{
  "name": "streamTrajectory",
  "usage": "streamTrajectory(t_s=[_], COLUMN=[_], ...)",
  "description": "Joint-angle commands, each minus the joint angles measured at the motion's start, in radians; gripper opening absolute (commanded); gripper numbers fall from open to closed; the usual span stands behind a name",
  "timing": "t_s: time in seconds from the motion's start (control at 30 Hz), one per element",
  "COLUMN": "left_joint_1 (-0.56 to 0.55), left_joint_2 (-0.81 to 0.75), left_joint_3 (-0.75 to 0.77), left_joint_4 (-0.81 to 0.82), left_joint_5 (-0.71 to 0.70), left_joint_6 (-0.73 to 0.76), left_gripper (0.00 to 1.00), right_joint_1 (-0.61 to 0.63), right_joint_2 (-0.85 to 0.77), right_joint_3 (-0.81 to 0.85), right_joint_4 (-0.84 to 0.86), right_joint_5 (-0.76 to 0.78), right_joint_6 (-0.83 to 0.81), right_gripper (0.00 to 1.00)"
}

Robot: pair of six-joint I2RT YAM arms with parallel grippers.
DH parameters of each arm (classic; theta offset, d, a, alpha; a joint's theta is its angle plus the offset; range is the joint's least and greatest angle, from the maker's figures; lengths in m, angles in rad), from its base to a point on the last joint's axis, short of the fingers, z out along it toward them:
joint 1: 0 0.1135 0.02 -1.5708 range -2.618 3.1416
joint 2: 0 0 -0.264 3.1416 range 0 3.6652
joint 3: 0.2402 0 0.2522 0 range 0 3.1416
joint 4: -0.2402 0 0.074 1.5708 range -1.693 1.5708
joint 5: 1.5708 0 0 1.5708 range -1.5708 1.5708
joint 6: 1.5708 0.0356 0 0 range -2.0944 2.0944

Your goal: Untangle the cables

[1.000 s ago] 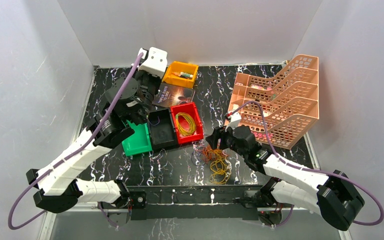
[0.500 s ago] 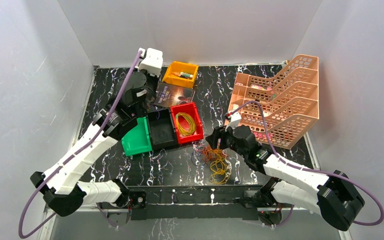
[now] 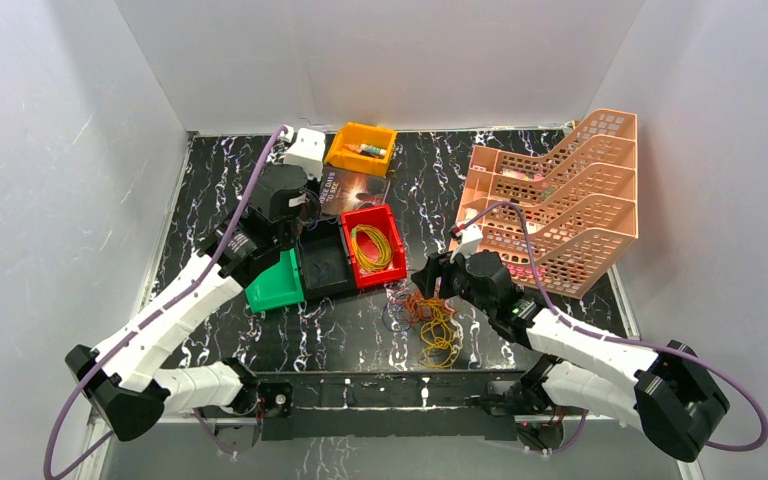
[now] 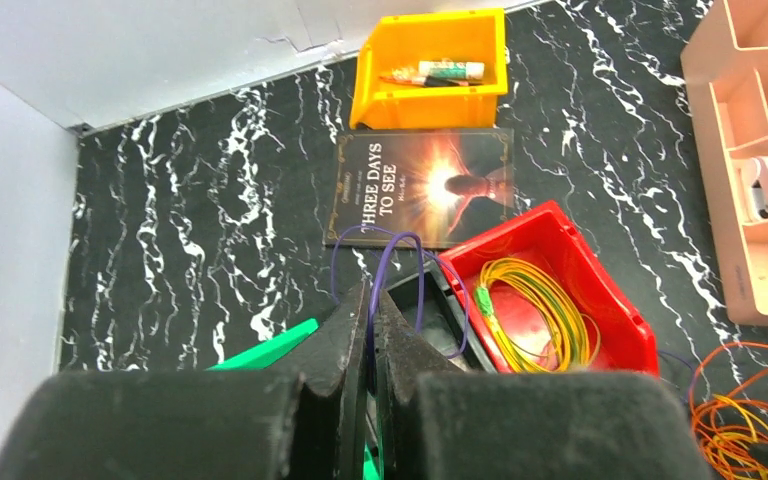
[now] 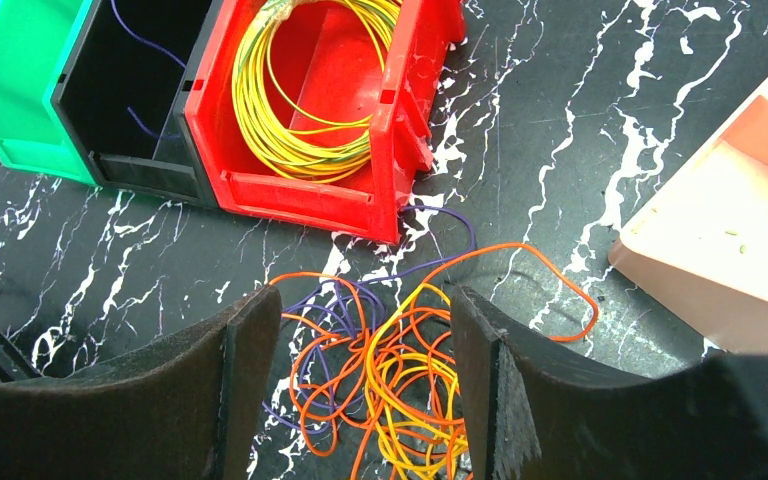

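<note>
Black marbled table [image 3: 345,332] carries our tangle of cables [image 3: 432,322] at the lower centre of the top view, with our right gripper [image 5: 360,335] spread wide above it. Farther up, our left gripper [image 4: 372,300] pinches a purple cable [image 4: 395,236] over the black bin [image 3: 325,265]; a yellow coil [image 5: 245,100] lies in the red bin [image 5: 300,195].

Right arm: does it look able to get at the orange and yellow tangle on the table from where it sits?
Probably yes. The right pincer hangs open over the tangle, with nothing between them. The red bin stands just beyond the tangle, not over it.
</note>
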Motion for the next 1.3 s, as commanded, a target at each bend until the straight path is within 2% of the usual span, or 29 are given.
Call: streamTrajectory(t_s=[0.0, 0.3, 0.73, 1.27], left_joint_1=[0.007, 0.006, 0.007, 0.006], left_joint_2=[-0.054, -0.11, -0.182, -0.124], left_joint_3=[-0.011, 0.035, 0.024, -0.061], left_joint_4=[-0.009, -0.008, -0.003, 0.051], left_joint_5=[0.052, 0.093, 0.087, 0.103], left_joint_6=[-0.082, -0.089, -0.108, -0.13], left_gripper=[0.0, 0.0, 0.0, 0.0], right_joint_1=[0.004, 0.004, 0.004, 0.004], right_joint_2=[0.002, 0.008, 0.02, 0.009], right_joint_3=[0.029, 0.025, 0.02, 0.016], right_joint_4=[0.03, 0.036, 0.046, 0.029], right_joint_5=[0.013, 0.014, 0.007, 0.019], right_joint_6=[0.006, 0.005, 0.01, 0.011], right_gripper=[0.72, 0.72, 0.72, 0.72])
